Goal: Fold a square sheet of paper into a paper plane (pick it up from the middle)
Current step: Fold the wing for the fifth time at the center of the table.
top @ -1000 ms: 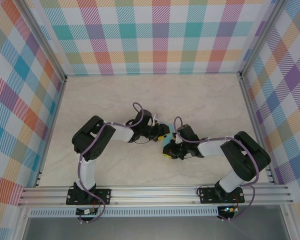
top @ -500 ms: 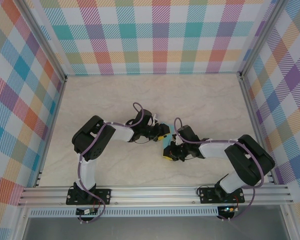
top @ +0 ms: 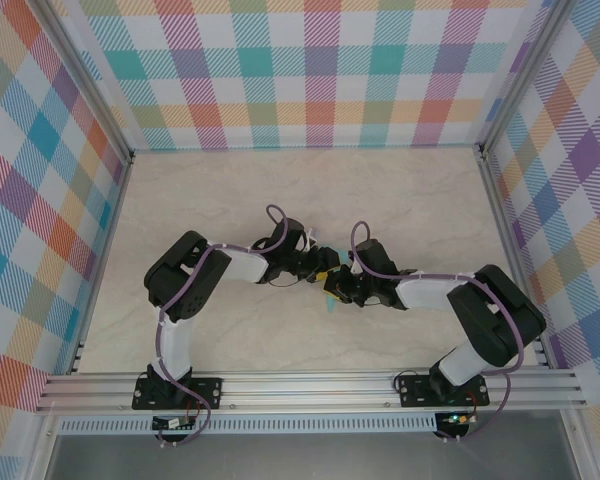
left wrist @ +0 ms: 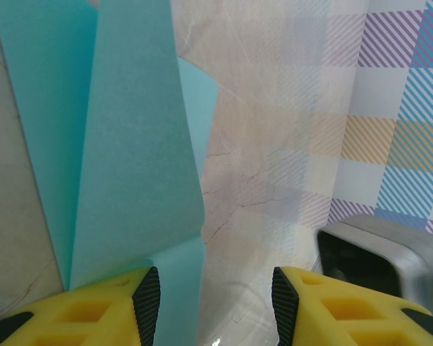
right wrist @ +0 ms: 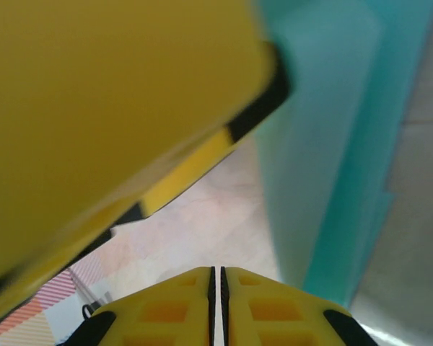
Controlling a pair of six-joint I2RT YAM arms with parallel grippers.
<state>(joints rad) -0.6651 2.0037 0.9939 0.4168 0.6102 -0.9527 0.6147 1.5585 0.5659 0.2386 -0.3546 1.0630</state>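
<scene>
Just ahead of left hand [left wrist: 215,297], against one finger [left wrist: 94,310]: square sheet of paper [left wrist: 130,144], folded into long narrow panels, on tabletop [left wrist: 274,158]. Left hand open, mostly bare tabletop in the gap, only a sheet edge reaching in. Right hand [right wrist: 216,277] closed on nothing, sheet just ahead and off to one side, left hand's yellow finger close in front.

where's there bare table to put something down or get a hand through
The far half of the table, up to the back wall, is bare. So is the near-left patch between the left arm and the left wall. Right of the right arm is tight. Crowded: the middle, where the left fingers and right fingers meet at the folded turquoise paper.
</scene>
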